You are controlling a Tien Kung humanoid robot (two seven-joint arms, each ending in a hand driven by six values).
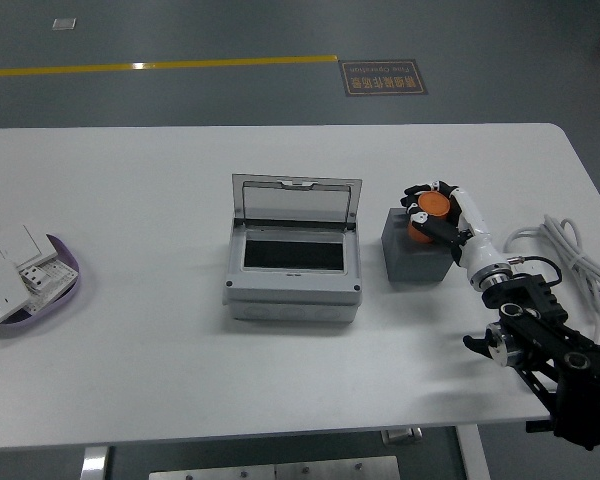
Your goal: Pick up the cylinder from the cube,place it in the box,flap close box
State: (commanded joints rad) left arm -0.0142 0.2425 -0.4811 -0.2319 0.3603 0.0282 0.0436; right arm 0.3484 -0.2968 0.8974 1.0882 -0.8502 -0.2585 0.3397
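1 white desk point(160, 400) with rounded corners fills most of the view, bare and matte over most of its top. At its left edge a purple tray point(68, 275) holds white switch plates point(15, 272), which overhang the rim. In the middle sits the grey box point(292, 285), its clear lid point(296, 203) tipped up at the back and the dark inside showing. Just right of it, close but apart, stands the grey cube point(412, 252) with the orange cylinder point(427, 215) on top. The right hand point(442, 218) comes in from the lower right on a black arm, and its fingers point(417, 193) are curled around the cylinder, which rests on the cube. Further right a white cable point(572, 255) lies in loops near the desk's edge. Beyond the desk the floor point(230, 35) is dark grey, with 1 yellow line point(160, 66) running across it, a dark floor sign point(382, 77) with orange print beside the line's end, and a small pale plate point(64, 23) at the top left.
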